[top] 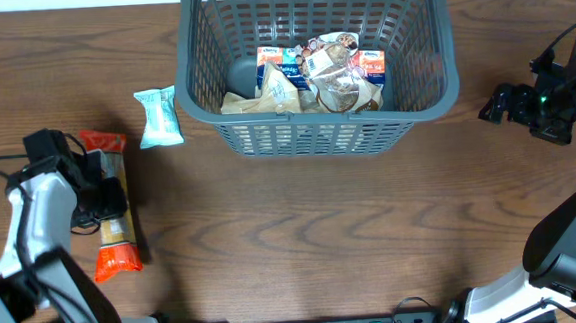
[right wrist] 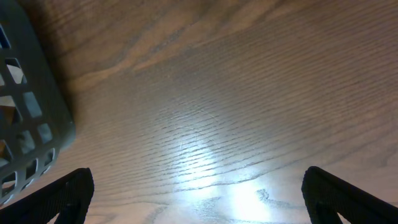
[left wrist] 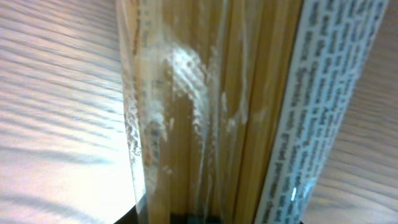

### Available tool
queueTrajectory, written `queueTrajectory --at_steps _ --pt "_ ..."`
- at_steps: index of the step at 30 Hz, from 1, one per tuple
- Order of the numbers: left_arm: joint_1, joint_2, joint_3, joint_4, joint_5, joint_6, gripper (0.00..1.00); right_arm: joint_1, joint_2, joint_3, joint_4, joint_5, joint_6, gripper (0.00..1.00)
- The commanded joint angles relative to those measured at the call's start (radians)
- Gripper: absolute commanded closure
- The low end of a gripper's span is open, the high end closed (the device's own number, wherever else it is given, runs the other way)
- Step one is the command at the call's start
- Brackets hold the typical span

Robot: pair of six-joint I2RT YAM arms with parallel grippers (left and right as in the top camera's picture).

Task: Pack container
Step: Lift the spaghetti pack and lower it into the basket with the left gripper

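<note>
The dark grey lattice basket [top: 321, 119] stands at the table's far middle and holds several snack packets [top: 313, 75]. Its corner shows at the left of the right wrist view [right wrist: 34, 99]. A long orange-ended packet of spaghetti [top: 119, 254] lies on the table at the left. My left gripper [top: 98, 201] is down on its middle and shut on it. In the left wrist view the packet [left wrist: 211, 112] fills the frame. My right gripper [top: 500, 103] is open and empty over bare table right of the basket, its fingers wide apart [right wrist: 199, 199].
A small teal packet [top: 158, 117] lies on the table just left of the basket, beyond the spaghetti packet. The wooden table [top: 323, 239] stretches in front of the basket.
</note>
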Motion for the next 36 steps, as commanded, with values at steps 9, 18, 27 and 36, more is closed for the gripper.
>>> queueTrajectory --at_steps 9,18,27,36 --pt "0.002 -0.299 0.014 0.006 0.001 -0.014 0.94 -0.002 0.003 -0.005 -0.001 -0.009 -0.012 0.01" --pt "-0.107 -0.431 0.087 0.014 0.001 -0.036 0.94 -0.002 0.003 -0.005 -0.001 -0.009 -0.012 0.01" --pt "-0.304 -0.390 0.362 -0.017 0.000 -0.058 0.94 -0.002 0.003 -0.005 -0.001 -0.009 -0.012 0.01" --pt "-0.427 -0.293 0.625 -0.038 0.000 -0.056 0.94 -0.002 0.003 -0.005 0.003 -0.009 -0.012 0.01"
